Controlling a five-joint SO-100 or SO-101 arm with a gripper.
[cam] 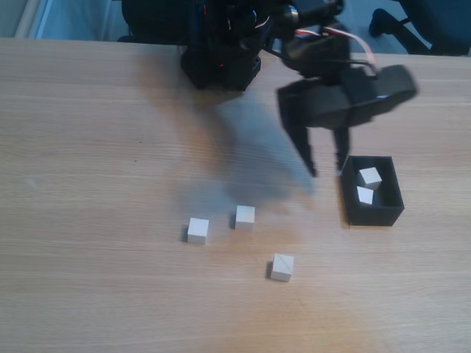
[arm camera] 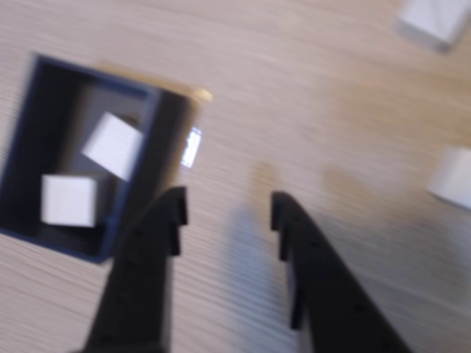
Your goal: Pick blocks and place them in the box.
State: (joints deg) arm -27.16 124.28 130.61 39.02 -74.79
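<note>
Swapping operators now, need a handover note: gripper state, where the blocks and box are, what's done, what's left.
Gripper: open, empty, hanging above the table just left of the box in the fixed view; blurred in both views.
Box: on the table at the right of the fixed view, holding two blocks; in the wrist view one of them lies tilted.
Done: two blocks are in the box.
Left: three blocks on the bare table, apart from each other: left, middle, front.
Likely next: the middle block, which looks nearest the gripper.
</note>
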